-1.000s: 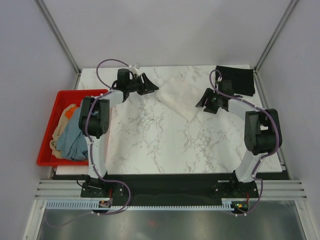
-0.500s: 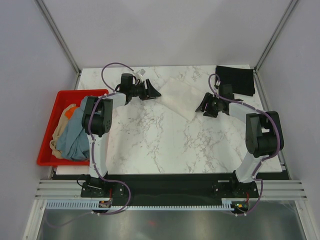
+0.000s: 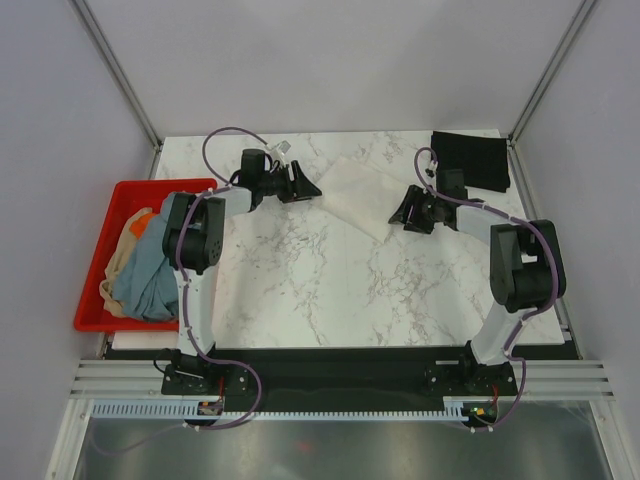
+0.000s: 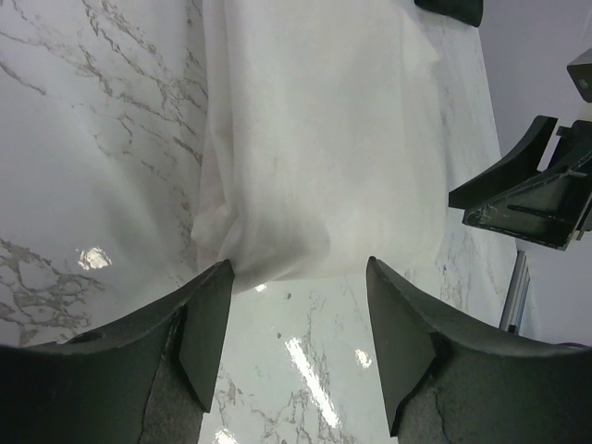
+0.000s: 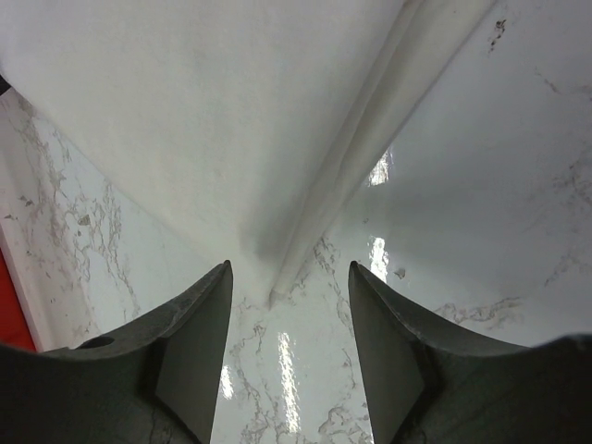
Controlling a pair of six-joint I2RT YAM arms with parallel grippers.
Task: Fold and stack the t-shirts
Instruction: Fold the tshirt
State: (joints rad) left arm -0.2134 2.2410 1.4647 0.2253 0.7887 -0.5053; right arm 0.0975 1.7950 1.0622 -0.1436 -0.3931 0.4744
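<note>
Since the last frame, right gripper [image 3: 405,212] has edged slightly far-left; left gripper [image 3: 307,186] has barely shifted. Both spread wide, holding nothing, flanking the folded cream-white t-shirt [image 3: 360,188] at far centre. Cloth contact unclear. Black t-shirt [image 3: 470,160] far right.

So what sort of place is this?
Probably a robot test cell, not a home: left arm and right arm bolted to a marble-look table, bare panel walls on metal rails, and a red crate of shirts.

The top view looks steeply down over the whole tabletop [image 3: 300,280]. Both wrist views sit low and close, facing across the same cream-white t-shirt [image 3: 357,190].
</note>
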